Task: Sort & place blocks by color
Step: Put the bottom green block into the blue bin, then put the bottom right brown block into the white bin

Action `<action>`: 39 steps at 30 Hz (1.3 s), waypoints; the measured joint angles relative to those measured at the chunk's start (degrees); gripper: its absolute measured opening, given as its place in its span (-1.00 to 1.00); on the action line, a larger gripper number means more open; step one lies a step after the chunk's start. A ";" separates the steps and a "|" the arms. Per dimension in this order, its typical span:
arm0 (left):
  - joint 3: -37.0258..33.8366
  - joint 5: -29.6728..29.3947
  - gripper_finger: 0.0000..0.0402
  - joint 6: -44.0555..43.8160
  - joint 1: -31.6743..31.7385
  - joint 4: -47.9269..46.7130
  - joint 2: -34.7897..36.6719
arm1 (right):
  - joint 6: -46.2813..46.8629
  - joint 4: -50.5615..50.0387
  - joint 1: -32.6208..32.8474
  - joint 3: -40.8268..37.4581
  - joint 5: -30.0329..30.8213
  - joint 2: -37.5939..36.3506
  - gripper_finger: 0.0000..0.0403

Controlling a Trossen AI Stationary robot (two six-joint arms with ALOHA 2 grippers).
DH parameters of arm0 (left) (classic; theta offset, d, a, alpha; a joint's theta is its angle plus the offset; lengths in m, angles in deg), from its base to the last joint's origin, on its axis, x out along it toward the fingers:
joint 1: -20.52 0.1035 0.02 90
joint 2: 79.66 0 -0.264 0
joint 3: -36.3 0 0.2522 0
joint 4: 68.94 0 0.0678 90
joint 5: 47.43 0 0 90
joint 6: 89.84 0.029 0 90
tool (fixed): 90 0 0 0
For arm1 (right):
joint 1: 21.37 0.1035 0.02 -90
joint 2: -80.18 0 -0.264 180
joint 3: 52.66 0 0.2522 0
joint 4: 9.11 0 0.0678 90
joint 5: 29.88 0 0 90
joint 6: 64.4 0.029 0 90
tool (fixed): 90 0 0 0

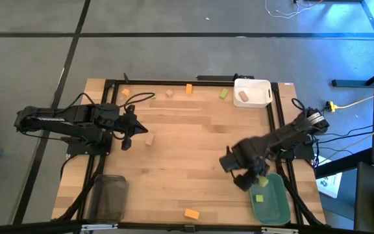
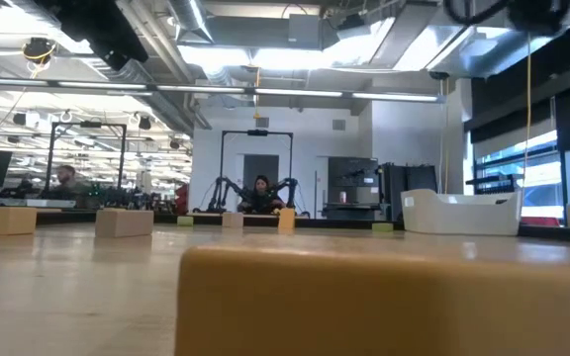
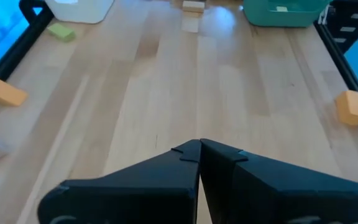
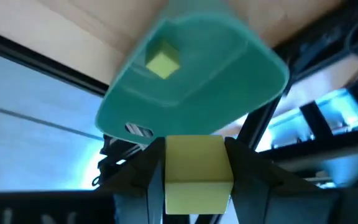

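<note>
A: From above, what's on the wooden surface [image 1: 193,143]?
B: Scattered blocks [image 1: 191,214]; the right gripper [image 1: 260,171] hangs over the green tray [image 1: 273,207].
A: Wrist views?
B: Left fingers [image 3: 185,152] pressed together, empty. Right fingers [image 4: 156,163] pinch a yellow-green block [image 4: 196,171] above the tray, which holds another.

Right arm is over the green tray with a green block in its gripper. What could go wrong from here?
1. The right gripper holds its light green block near the green plastic tray's rim; released here, it might clip the rim and fall outside.
2. It could land on the light green block already in the tray and bounce.
</note>
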 joint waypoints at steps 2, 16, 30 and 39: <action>0.00 -0.09 -1.00 0.28 0.00 0.04 0.00 | 3.64 0.50 2.00 -0.07 0.06 0.01 -0.35; 0.00 -0.22 -1.00 0.20 0.00 0.02 0.00 | 8.02 20.74 7.15 -21.31 -2.72 0.08 -0.35; 0.00 -0.46 -0.98 -0.18 0.00 2.02 0.00 | 6.50 26.31 7.10 -26.45 -4.36 0.08 -0.17; 0.00 -0.48 -0.98 -0.20 0.02 2.21 0.00 | 6.93 25.94 7.08 -26.33 -5.84 0.04 0.05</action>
